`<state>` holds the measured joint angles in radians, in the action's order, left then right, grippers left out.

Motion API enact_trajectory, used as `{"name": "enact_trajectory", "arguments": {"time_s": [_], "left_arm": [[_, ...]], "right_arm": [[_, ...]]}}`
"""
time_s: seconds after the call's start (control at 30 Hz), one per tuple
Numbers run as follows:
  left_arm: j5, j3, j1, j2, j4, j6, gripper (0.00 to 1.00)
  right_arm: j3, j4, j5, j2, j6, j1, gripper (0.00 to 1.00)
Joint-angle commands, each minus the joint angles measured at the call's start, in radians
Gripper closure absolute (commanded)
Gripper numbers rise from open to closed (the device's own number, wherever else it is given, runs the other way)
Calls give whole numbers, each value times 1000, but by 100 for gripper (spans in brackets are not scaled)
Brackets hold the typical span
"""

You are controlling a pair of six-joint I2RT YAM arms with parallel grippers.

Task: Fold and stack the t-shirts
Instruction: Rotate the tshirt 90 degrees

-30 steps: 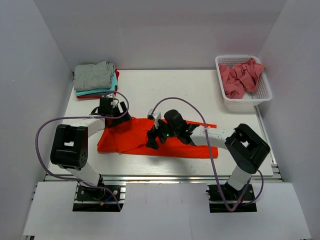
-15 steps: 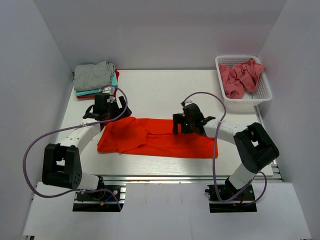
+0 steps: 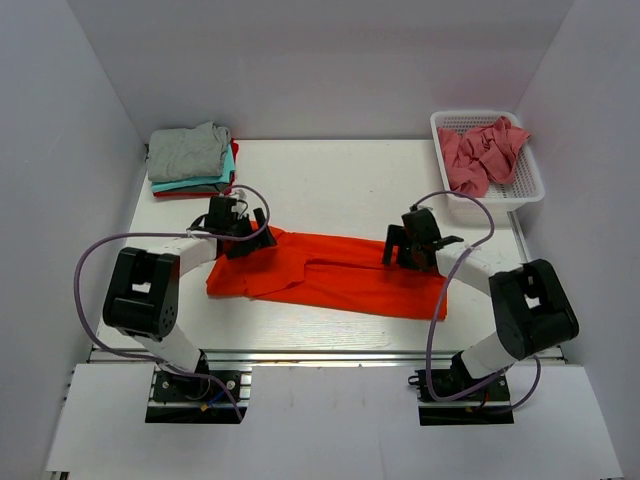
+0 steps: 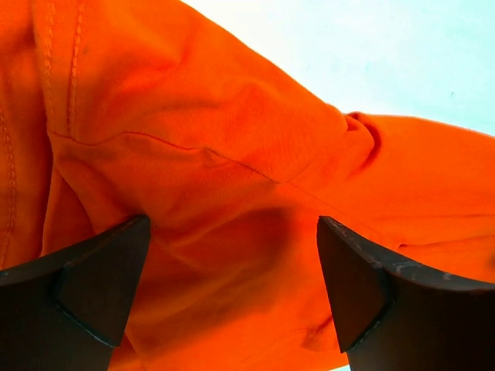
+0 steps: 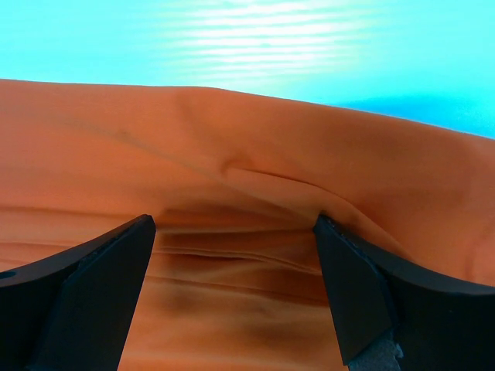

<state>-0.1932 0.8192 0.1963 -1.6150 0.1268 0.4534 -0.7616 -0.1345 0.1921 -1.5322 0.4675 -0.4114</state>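
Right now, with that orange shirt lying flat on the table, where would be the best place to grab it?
Probably its far long edge, near each end, from above. The orange shirt lies flat as a long band, so only an edge or wrinkle offers a pinch. The left gripper and right gripper stand open there.

Seen from the top, the far edge of the orange t-shirt [image 3: 330,275] is covered by the left gripper [image 3: 245,238] and right gripper [image 3: 405,248], so contact can't really be made out. In the stack, the teal shirt [image 3: 205,183] and red shirt [image 3: 195,191] are mostly buried under the grey shirt [image 3: 187,150].
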Motion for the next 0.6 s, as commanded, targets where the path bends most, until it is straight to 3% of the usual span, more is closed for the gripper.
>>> {"name": "enact_trajectory", "arguments": {"time_s": [0.0,0.23,0.4,0.5,0.57], "left_arm": [[61,33,-1,-94,65,-4,0],[61,248,-1,-319,74,-24,0],[-1,591,-1,-551,120,-80,0],[-44,820,-1,-704,175,-116,0],[-92,979,8,-779,185,-137,0]], "right_arm": [[53,-125,24,47,-18,42,10],[61,-108,-52,216,-134,57,10],[84,-11,-105,221,-202,60,10],[64,-4,-51,147,-196,59,10],[42,-8,-103,97,-202,57,10]]}}
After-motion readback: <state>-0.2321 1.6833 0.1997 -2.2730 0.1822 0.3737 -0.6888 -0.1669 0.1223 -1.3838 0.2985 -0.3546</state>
